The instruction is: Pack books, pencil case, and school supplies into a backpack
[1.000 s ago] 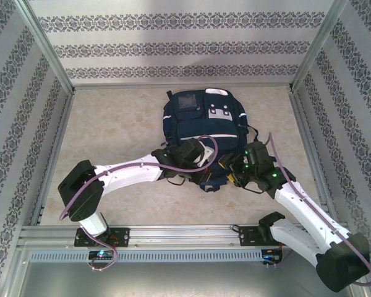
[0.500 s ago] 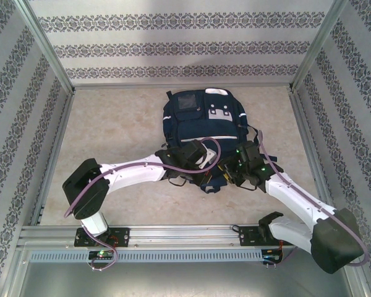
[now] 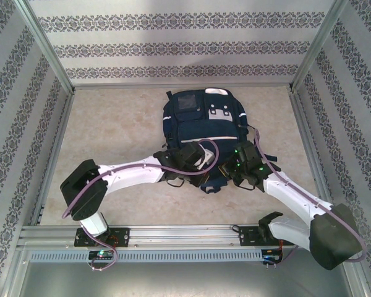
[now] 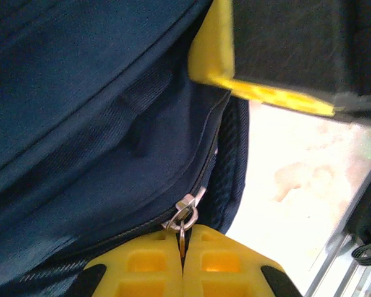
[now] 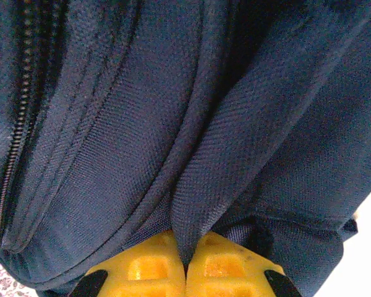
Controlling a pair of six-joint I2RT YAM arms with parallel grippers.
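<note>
on the backpack (image 3: 204, 120) the left tool (image 4: 183, 247) pinches its zipper pull (image 4: 185, 216) and the right tool (image 5: 185, 257) clamps a fabric fold (image 5: 201, 198), so the task seems at zipping.

The backpack (image 3: 201, 120) sits mid-table and blocks the centre. The bare table (image 3: 111, 124) to its left lies wide open up to the left wall (image 3: 25, 117), and the pack's far end reaches nearly to the back wall (image 3: 185, 49). On its right only a narrower strip is free before the right wall (image 3: 346, 124). The pack's near end is crowded: my left gripper (image 4: 183, 247), pinched on the zipper pull (image 4: 187, 216), and my right gripper (image 5: 185, 257), pinched on a fold of the backpack, sit close together, while my left arm (image 3: 130, 172) and right arm (image 3: 290, 192) slant across the near table.
</note>
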